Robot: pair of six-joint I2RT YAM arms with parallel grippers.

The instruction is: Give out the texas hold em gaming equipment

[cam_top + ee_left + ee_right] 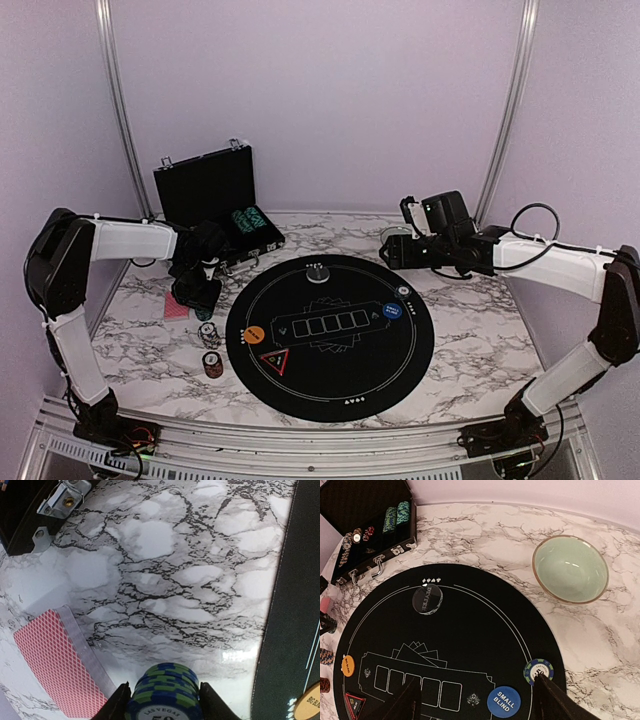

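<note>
A stack of blue-and-green striped poker chips (166, 687) sits between the fingers of my left gripper (165, 702), which is shut on it low over the marble, left of the round black mat (330, 335). Pinkish-red-backed playing cards (55, 662) lie just left of that gripper (197, 292). Two more chip stacks (206, 333) (212, 364) stand by the mat's left edge. On the mat lie an orange button (348, 665), a blue SMALL BLIND button (503, 701), a clear dealer disc (427, 599) and a single blue-green chip (538, 669). My right gripper (477, 702) hangs open above the mat, holding nothing.
The open black hard case (215, 200) with several chip rows stands at the back left, its latch (62, 497) near my left gripper. A pale green bowl (555, 575) sits off the mat's far right. A red triangle marker (274, 360) lies on the mat's front left.
</note>
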